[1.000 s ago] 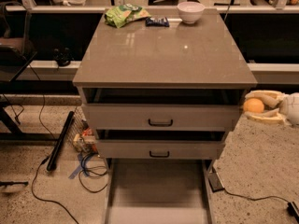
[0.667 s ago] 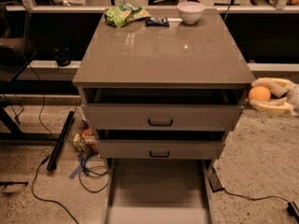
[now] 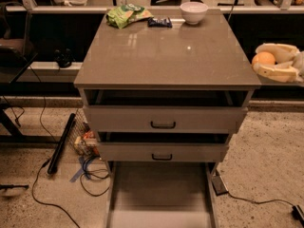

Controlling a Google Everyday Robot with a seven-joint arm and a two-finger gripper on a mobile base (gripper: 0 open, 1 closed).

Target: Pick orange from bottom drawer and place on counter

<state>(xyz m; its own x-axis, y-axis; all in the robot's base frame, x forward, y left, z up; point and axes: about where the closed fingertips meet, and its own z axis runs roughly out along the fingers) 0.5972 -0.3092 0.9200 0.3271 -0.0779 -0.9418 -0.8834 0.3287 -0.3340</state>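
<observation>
My gripper (image 3: 264, 61) is at the right edge of the view, just right of the counter's right edge and about level with its top. Its cream fingers (image 3: 275, 73) are shut on the orange (image 3: 263, 58), a small round fruit held in the air. The counter (image 3: 166, 56) is the broad glossy grey-brown top of the cabinet. The bottom drawer (image 3: 159, 194) is pulled out at the bottom of the view and its flat grey floor is bare.
A white bowl (image 3: 193, 12), a green snack bag (image 3: 124, 14) and a dark packet (image 3: 159, 22) lie along the counter's far edge. Two grey drawers with black handles (image 3: 163, 124) stand slightly open. Cables and a black bar (image 3: 61, 144) lie on the floor at left.
My gripper has risen with the orange, from beside the top drawer to about the level of the counter top. The cabinet and drawers have not moved.
</observation>
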